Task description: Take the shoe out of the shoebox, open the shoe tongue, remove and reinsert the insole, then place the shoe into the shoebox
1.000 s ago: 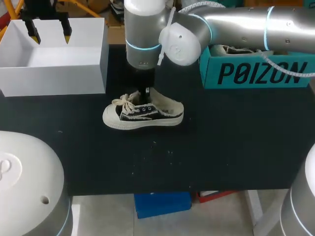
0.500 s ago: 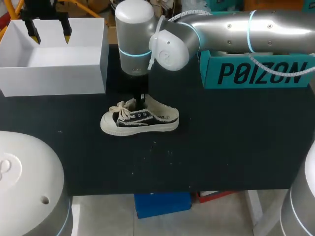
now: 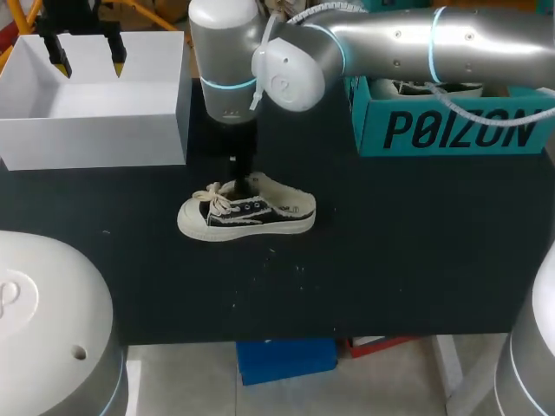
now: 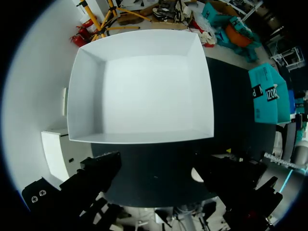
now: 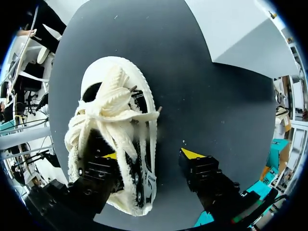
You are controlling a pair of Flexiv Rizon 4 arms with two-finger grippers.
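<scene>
A black canvas shoe (image 3: 260, 218) with a cream sole and cream laces lies on its sole at the middle of the black table (image 3: 399, 260), toe to the left. My right arm comes in from the right and past the middle. Its gripper (image 3: 237, 173) hangs over the shoe's tongue. In the right wrist view the gripper (image 5: 151, 155) is open. One yellow tip sits inside the shoe (image 5: 115, 110) by the laces, the other hangs apart above the table beside the sole. My left gripper (image 3: 87, 61) hangs open over the white box (image 3: 95, 134), nothing between its fingers (image 4: 96, 175).
The empty white box (image 4: 86, 96) stands at the back left. A teal shoebox (image 3: 451, 130) with something pale inside stands at the back right, also in the left wrist view (image 4: 267, 96). Bare black tabletop lies in front of and right of the shoe.
My right gripper has opened and let go of the shoe. The right arm has shifted left, and the shoe has slid slightly left and toward the front and settled flat. The left arm has not moved.
</scene>
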